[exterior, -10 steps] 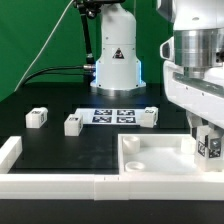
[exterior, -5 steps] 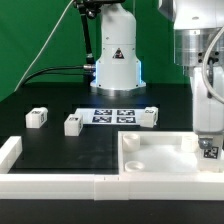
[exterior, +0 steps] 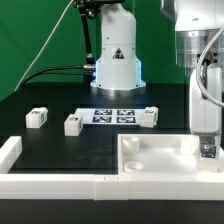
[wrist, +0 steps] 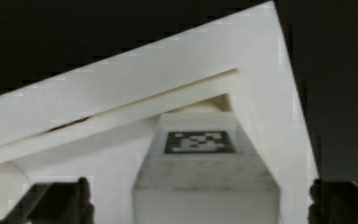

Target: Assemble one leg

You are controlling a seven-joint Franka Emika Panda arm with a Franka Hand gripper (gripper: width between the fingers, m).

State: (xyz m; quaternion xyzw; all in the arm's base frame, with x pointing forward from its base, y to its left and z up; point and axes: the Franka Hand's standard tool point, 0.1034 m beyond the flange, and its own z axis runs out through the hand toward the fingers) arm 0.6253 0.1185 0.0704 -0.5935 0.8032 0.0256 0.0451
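A leg [exterior: 208, 152] with its marker tag stands upright at the near right corner of the large white tray-like piece [exterior: 150, 160]. My gripper [exterior: 207, 148] is straight above it, jaws on either side. In the wrist view the leg [wrist: 201, 150] sits between the two dark fingertips [wrist: 55, 203], with a light gap on each side, so the gripper [wrist: 201, 205] is open around it. The tray's corner walls [wrist: 140, 90] run behind the leg. Three more legs lie on the black table: one [exterior: 37, 118], one [exterior: 73, 124] and one [exterior: 148, 117].
The marker board [exterior: 113, 115] lies at the table's middle, in front of the robot base [exterior: 115, 62]. A low white rail [exterior: 55, 186] runs along the front edge, with a raised end [exterior: 9, 150] at the exterior view's left.
The wrist has turned about its vertical axis over the tray's corner. The leg's tag sits at about the same height now. The other legs have not moved.
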